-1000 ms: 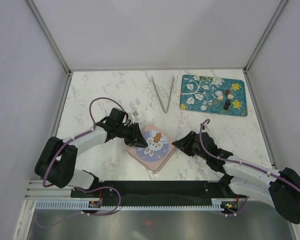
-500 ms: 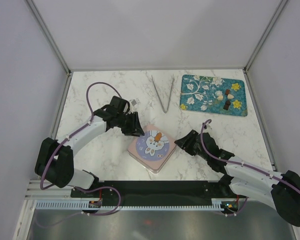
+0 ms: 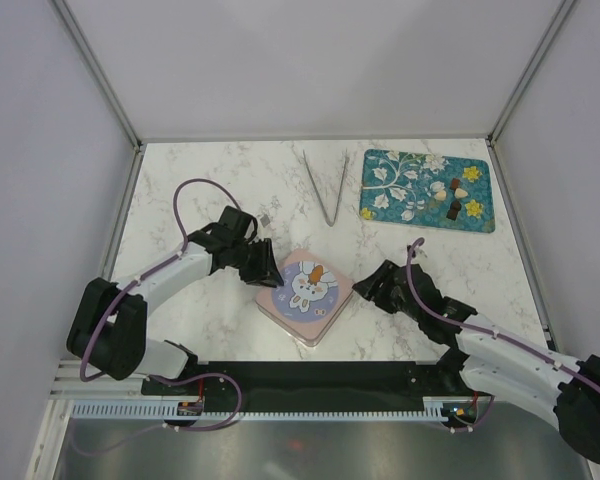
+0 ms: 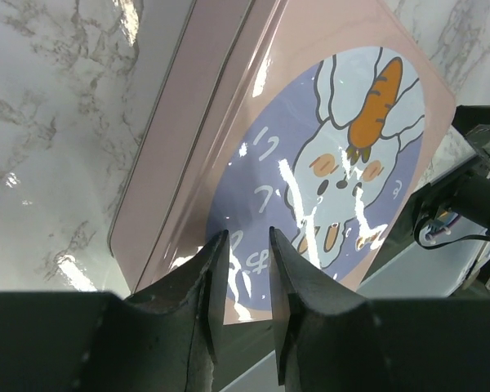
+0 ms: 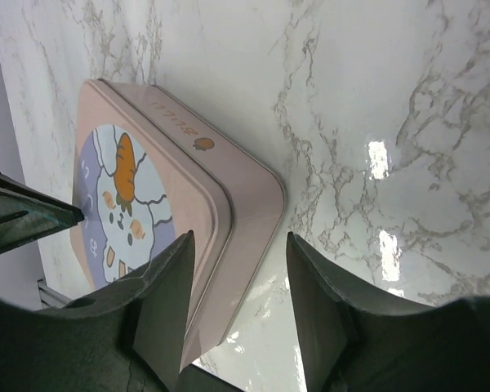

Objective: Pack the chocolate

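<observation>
Marble tabletop [image 3: 180,190]: left pincer [image 3: 267,270], jaws narrowly parted and empty, sits at the lid edge of the pink tin [image 3: 305,297]; right pincer [image 3: 368,290] gapes around its opposite corner. Brace one side, lift evenly. Chocolate [image 3: 452,200] lies well beyond the right pincer, on the teal mat [image 3: 395,180]

You have the tin [image 3: 304,296] at the front middle of the table [image 3: 190,190], between the two end effectors. The left end effector [image 3: 272,274] is at the tin's left edge, over the lid. The right end effector [image 3: 364,290] is just beside its right corner. Behind the tin lie the tongs [image 3: 326,186], with the mat [image 3: 400,180] to their right. The chocolate [image 3: 454,197] sits on the mat's right half, well apart from the tin.
</observation>
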Robot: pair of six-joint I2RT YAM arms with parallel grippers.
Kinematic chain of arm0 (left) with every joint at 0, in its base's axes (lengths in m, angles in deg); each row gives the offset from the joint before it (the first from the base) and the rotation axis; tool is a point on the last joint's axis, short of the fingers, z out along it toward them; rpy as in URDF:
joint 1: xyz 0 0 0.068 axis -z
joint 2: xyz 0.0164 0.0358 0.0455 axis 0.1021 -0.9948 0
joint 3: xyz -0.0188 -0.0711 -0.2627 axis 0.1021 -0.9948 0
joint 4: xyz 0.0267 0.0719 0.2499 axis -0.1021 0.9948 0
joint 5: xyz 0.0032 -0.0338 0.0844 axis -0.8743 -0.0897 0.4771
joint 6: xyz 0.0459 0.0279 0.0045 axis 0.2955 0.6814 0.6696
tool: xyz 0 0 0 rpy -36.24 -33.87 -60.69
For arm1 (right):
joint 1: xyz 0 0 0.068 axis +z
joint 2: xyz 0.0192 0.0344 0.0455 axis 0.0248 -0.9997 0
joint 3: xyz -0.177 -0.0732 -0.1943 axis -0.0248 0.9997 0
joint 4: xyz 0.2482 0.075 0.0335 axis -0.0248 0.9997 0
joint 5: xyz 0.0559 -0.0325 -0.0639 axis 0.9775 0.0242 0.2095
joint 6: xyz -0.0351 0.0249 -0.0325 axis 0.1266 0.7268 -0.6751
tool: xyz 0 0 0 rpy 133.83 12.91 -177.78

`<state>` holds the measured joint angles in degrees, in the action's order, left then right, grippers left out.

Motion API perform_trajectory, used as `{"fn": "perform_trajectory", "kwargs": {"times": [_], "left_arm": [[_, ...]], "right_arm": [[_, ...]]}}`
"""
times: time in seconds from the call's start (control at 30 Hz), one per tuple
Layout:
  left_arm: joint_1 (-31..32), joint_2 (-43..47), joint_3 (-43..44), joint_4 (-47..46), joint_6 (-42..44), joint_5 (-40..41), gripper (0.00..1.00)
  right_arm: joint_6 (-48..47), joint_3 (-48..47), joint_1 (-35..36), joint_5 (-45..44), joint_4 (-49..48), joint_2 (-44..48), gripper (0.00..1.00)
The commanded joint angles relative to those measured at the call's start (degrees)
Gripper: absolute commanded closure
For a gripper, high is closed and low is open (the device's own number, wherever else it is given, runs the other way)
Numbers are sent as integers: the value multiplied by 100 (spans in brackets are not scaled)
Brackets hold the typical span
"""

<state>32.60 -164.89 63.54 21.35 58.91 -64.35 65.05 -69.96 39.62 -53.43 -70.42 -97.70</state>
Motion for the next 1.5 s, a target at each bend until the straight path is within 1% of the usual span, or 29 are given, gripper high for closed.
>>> {"fn": "perform_trajectory", "kwargs": {"times": [0.0, 0.03, 0.1, 0.13, 0.17, 0.2, 0.23, 0.27, 0.3, 0.33, 0.37, 0.4, 0.43, 0.5, 0.53, 0.57, 0.6, 0.63, 0.7, 0.77, 0.8, 0.83, 0.93, 1.03, 1.13, 1.23, 1.27, 1.3, 1.47], "left_arm": [[15, -24, -288, -67, 7, 122, 66], [15, -15, -297, -76, -1, 131, 66], [15, 11, -305, -76, 7, 140, 66], [7, 11, -314, -85, 7, 131, 66], [15, 20, -332, -94, -1, 140, 66], [15, 20, -349, -94, 7, 149, 66], [15, 29, -375, -102, -1, 149, 66], [15, 37, -393, -129, -1, 157, 66], [15, 46, -428, -146, -10, 149, 66], [15, 46, -446, -164, -19, 140, 66], [15, 46, -463, -181, -36, 140, 66], [15, 64, -481, -208, -71, 149, 66], [15, 81, -525, -234, -98, 140, 66], [15, 116, -586, -322, -150, 149, 66], [15, 134, -648, -348, -177, 149, 66], [15, 143, -683, -375, -186, 149, 66], [15, 143, -762, -445, -230, 123, 66], [15, 134, -797, -480, -256, 96, 66], [15, 91, -850, -542, -283, 44, 66], [15, 38, -850, -568, -274, 17, 66], [15, 20, -833, -568, -274, 17, 67], [15, 11, -798, -568, -283, 8, 66], [15, 64, -754, -568, -318, -1, 66], [7, 108, -710, -560, -362, 17, 67], [15, 82, -613, -542, -379, 105, 67], [15, 64, -578, -524, -423, 254, 67], [15, 38, -587, -524, -423, 280, 67], [15, 11, -595, -524, -423, 324, 67], [15, -129, -797, -603, -458, 360, 67]], "right_arm": [[-414, -665, 10, -616, 943, 363, 43], [-511, -780, 10, -653, 1188, 433, 43], [-740, -1000, 10, -575, 1252, 434, 55], [-958, -1236, 10, -383, 1200, 373, 62], [-1091, -1342, 10, -198, 1121, 320, 75], [-1223, -1457, 10, 39, 972, 232, 83], [-1337, -1667, 10, 676, 588, 14, 88], [-1512, -1782, 10, 1074, 401, -153, 97], [-1540, -2001, 10, 1444, 217, -338, 100], [-1514, -2081, 18, 1917, -246, -792, 100], [-1375, -2151, 36, 2679, -477, -1023, 100], [-1234, -2170, 80, 3043, -740, -1243, 100], [-1102, -2022, 184, 3291, -1465, -1602, 100], [-682, -1688, 273, 3547, -2172, -1859, 100], [-592, -1277, 326, 3539, -2706, -2069, 100], [-487, -1064, 335, 3522, -2973, -2184, 100], [-312, -627, 326, 3513, -3254, -2299, 100], [-249, -466, 326, 3530, -3700, -2578, 100], [-187, -272, 326, 3592, -3976, -2826, 100], [-231, -262, 326, 3636, -3960, -2906, 100], [-301, -410, 326, 3627, -3821, -2845, 100], [-510, -542, 326, 3592, -3341, -2662, 100], [-863, -1096, 335, 3539, -2443, -2266, 100], [-960, -1474, 344, 3618, -2264, -2159, 100], [-1101, -1651, 344, 3461, -2150, -2264, 100], [-1207, -1616, 282, 3223, -2359, -2562, 100], [-1172, -1573, 169, 3240, -2508, -2685, 100], [-1102, -1450, 124, 3319, -2892, -2947, 100], [-926, -1168, -297, 3583, -3599, -3828, 100]]}}
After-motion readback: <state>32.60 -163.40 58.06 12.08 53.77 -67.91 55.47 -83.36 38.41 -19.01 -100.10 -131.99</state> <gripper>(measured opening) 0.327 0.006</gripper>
